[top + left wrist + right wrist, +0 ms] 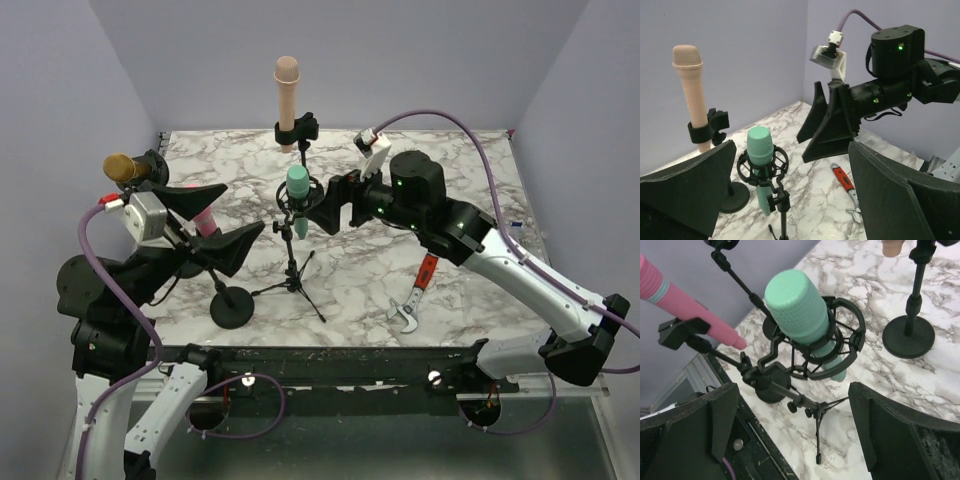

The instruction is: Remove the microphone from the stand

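Observation:
A mint-green microphone [298, 186] sits upright in a black shock mount [840, 352] on a small tripod stand [293, 270] at the table's centre. It also shows in the left wrist view [760, 146] and the right wrist view [796, 305]. My right gripper [322, 210] is open just right of the green microphone, which lies ahead of its jaws, not touched [793, 390]. My left gripper [228, 222] is open and empty to the microphone's left [792, 165]. A pink microphone [685, 305] on a round-base stand [231, 305] is partly hidden behind my left gripper.
A beige microphone [287, 92] stands clipped on a stand at the back centre. A gold-headed microphone [122, 167] is at the far left. A red-handled wrench [420, 285] lies on the marble table [470, 170] to the right.

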`<state>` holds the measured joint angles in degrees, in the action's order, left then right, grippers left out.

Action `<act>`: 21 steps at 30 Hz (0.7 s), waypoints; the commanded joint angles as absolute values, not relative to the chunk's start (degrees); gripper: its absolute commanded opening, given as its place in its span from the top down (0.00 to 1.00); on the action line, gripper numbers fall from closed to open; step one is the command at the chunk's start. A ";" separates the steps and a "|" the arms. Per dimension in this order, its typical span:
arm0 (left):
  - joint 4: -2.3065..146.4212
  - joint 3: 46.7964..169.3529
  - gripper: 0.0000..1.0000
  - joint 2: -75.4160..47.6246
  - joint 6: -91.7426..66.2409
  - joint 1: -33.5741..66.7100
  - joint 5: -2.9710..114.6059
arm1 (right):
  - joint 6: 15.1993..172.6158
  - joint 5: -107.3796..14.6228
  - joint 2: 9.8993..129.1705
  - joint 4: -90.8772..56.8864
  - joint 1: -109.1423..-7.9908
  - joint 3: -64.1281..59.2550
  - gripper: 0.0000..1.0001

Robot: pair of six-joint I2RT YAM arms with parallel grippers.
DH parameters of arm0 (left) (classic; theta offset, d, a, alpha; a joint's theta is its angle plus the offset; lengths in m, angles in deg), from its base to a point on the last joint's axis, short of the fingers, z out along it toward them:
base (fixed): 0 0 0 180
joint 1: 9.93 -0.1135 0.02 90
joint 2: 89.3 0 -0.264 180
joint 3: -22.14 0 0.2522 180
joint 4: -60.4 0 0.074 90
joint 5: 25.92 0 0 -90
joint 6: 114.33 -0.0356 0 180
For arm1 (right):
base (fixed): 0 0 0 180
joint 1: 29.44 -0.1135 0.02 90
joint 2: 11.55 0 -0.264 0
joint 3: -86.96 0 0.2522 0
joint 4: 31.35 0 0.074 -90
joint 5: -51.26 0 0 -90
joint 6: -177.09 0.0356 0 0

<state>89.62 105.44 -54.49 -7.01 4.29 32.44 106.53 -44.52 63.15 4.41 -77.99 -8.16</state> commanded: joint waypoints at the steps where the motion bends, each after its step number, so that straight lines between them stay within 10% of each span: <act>1: 82.03 100.71 0.01 -59.35 -8.99 4.57 28.14 | 104.53 -33.89 67.27 3.41 -81.08 -13.73 0.00; 21: 76.66 87.98 0.01 -70.94 -12.38 4.57 35.55 | 97.21 -16.66 78.63 -0.06 -88.30 -22.44 0.08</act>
